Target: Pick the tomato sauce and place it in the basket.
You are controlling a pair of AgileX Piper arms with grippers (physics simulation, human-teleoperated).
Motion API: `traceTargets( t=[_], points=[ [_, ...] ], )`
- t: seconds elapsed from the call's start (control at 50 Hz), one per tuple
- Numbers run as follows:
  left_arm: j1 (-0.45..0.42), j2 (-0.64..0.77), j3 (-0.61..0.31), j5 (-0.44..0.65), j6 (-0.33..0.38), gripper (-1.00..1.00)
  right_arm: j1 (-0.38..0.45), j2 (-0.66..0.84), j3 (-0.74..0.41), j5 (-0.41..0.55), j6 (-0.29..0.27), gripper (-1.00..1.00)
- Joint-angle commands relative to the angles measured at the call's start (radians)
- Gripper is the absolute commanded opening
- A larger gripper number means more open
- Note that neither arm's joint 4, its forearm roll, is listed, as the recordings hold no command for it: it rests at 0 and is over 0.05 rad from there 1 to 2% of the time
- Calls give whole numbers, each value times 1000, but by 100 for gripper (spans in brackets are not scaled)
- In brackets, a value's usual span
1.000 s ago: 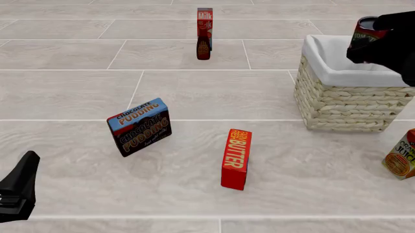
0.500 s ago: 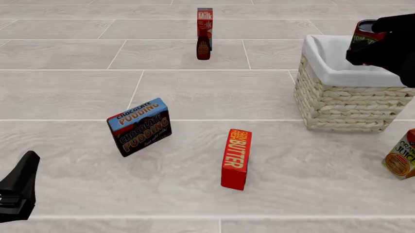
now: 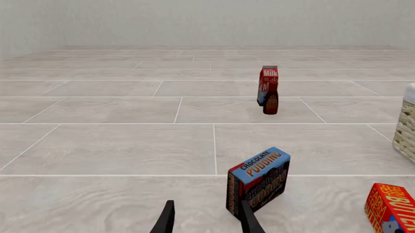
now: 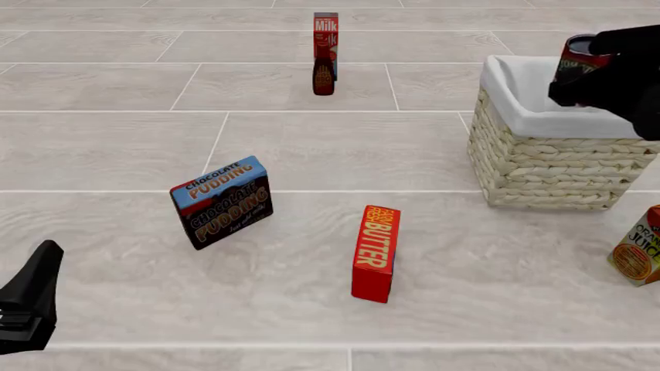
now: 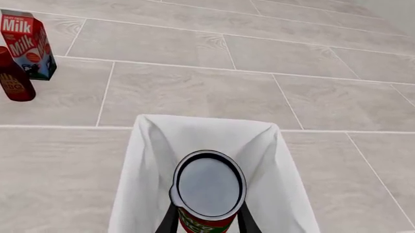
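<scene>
My right gripper (image 4: 580,71) is shut on the tomato sauce (image 4: 579,57), a small red can, and holds it tilted just above the open top of the basket (image 4: 546,166), a cream wicker basket with a white cloth lining at the right. In the right wrist view the can (image 5: 209,190) sits between my fingers, directly over the basket's white lining (image 5: 149,160). My left gripper (image 4: 36,297) hangs open and empty at the near left; its fingertips (image 3: 170,221) show in the left wrist view.
A chocolate pudding box (image 4: 221,201) stands left of centre, a red butter box (image 4: 375,252) in the near middle. A milk carton (image 4: 326,32) with a dark brown bottle (image 4: 324,76) in front stands at the back. An orange juice carton (image 4: 641,247) is at the right edge.
My right gripper has lowered the tomato sauce slightly toward the basket's opening. The left arm has not moved.
</scene>
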Motion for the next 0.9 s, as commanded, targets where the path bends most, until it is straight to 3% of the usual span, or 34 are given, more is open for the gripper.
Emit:
traceTargets(
  t=[0.02,0.06,0.08,0.9],
  points=[
    [0,0,0,0,0,100,-2,12,-11,-3,27,-100],
    [0,0,0,0,0,100,-2,15,-15,0,29,-100],
    [0,0,0,0,0,100,1,16,-16,0,28,100],
    [0,0,0,0,0,100,-2,-3,-20,24,69,100]
  ],
)
